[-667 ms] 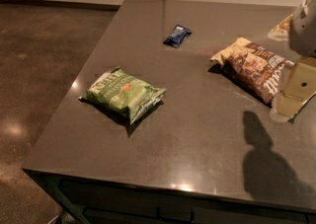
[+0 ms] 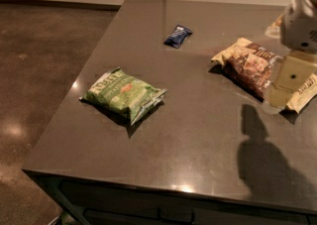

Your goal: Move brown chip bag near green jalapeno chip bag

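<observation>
The brown chip bag (image 2: 246, 63) lies at the right of the table, crinkled, dark brown with tan ends. The green jalapeno chip bag (image 2: 124, 94) lies at the left middle of the table, well apart from it. My gripper (image 2: 277, 101) hangs at the right edge of the view over the brown bag's right end, and its cream finger covers that part of the bag. Its shadow falls on the table in front of it.
A small dark blue wrapper (image 2: 178, 36) lies at the back middle of the grey table (image 2: 198, 144). The table's left and front edges drop to a brown polished floor (image 2: 39, 70). A wall runs along the back.
My gripper has shifted slightly left over the brown bag's right end. Neither bag nor the wrapper has moved.
</observation>
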Available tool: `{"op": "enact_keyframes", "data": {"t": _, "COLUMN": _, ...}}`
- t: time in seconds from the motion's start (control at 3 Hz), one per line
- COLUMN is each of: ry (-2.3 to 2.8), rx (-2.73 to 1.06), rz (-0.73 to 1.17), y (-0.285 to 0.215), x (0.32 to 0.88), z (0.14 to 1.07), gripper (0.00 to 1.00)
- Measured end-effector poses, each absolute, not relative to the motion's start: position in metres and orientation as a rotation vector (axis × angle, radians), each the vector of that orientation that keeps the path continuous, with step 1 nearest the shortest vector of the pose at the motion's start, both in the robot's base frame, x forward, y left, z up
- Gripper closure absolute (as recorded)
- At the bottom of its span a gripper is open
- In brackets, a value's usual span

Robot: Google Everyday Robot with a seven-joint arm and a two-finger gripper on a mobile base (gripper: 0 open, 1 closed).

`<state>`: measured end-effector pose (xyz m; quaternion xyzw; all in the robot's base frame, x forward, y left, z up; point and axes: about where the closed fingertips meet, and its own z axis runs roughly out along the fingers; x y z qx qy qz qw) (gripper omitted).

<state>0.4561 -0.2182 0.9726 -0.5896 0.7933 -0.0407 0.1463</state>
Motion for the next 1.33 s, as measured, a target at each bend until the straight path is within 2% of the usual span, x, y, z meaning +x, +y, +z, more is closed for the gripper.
{"op": "enact_keyframes", "data": {"t": 0.33, "ry": 2.358, "rx": -1.568, "rz": -0.152, "y": -0.229, "x": 0.509, "z": 0.963, "gripper": 0.0}}
{"op": "enact_keyframes", "data": {"t": 1.33, "ry": 2.463, "rx": -1.4, "rz": -0.199, "y": -0.261, "x": 0.606, "z": 0.921, "gripper": 0.0}}
